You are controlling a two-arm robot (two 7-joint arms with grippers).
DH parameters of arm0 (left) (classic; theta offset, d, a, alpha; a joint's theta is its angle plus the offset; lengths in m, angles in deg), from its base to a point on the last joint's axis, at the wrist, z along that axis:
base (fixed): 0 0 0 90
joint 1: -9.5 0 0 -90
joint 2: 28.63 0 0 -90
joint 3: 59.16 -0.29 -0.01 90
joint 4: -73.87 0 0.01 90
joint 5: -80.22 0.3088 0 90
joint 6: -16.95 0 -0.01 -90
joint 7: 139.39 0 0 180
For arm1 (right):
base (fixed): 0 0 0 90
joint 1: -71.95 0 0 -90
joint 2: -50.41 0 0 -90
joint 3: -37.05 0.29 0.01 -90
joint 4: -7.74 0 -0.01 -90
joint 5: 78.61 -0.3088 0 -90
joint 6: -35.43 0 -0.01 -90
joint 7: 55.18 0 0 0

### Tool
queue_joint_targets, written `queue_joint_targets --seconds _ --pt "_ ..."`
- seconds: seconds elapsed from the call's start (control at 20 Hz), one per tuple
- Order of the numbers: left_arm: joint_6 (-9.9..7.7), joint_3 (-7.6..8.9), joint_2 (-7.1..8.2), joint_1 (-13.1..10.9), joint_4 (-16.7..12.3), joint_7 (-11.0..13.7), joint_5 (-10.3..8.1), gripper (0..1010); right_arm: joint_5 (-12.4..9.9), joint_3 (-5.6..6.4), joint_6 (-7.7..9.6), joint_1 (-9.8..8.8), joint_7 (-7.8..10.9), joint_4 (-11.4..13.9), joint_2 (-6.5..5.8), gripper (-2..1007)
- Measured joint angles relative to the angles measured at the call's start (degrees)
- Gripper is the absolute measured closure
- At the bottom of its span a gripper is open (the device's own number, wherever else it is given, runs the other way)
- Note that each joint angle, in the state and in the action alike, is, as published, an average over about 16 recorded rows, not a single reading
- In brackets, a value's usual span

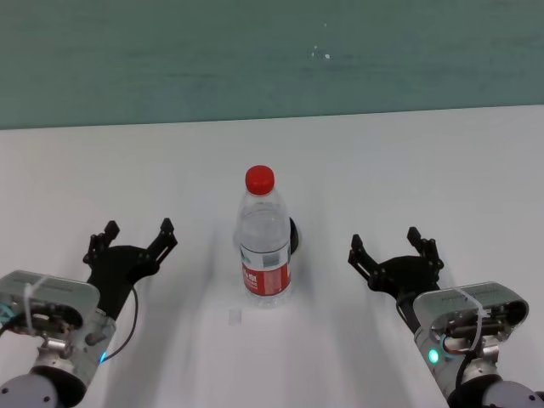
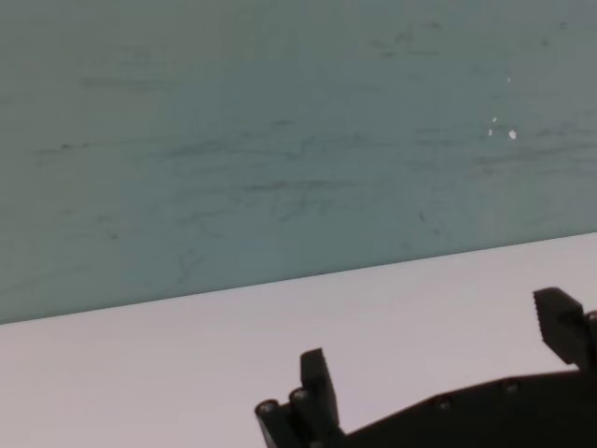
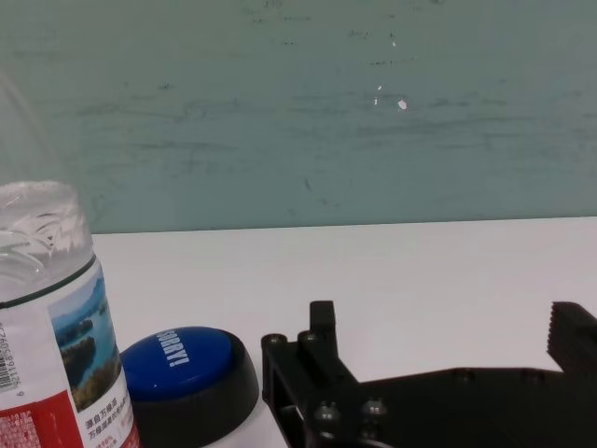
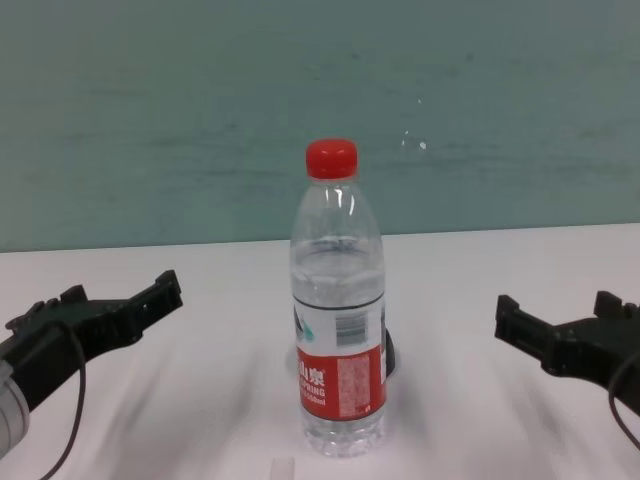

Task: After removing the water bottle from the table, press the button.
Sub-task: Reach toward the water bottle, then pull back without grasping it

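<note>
Left tool point(image 1: 136, 235), right tool point(image 1: 395, 246): wide apart.

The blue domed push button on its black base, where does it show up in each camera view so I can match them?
Head view: only a dark sliver of the blue domed push button shows behind the clear plastic water bottle with the red cap.
Chest view: a dark edge peeks out beside the bottle.
Left wrist view: not in it.
Right wrist view: plainly visible, low, next to the bottle.
Shared landmark: the bottle.

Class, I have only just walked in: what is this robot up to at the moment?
Nothing is being handled. The water bottle stands upright mid-table, with the blue button right behind it, mostly hidden from the head view. The left gripper and right gripper sit open on either side, holding nothing. The bottle has yet to be removed, the button yet to be pressed.
</note>
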Motion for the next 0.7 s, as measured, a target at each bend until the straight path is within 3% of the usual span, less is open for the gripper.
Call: queue_joint_targets --seconds 0.7 --pt "0.0 0.0 0.0 0.0 0.0 0.0 0.0 7 0.0 0.0 0.0 0.0 0.0 0.0 0.0 3"
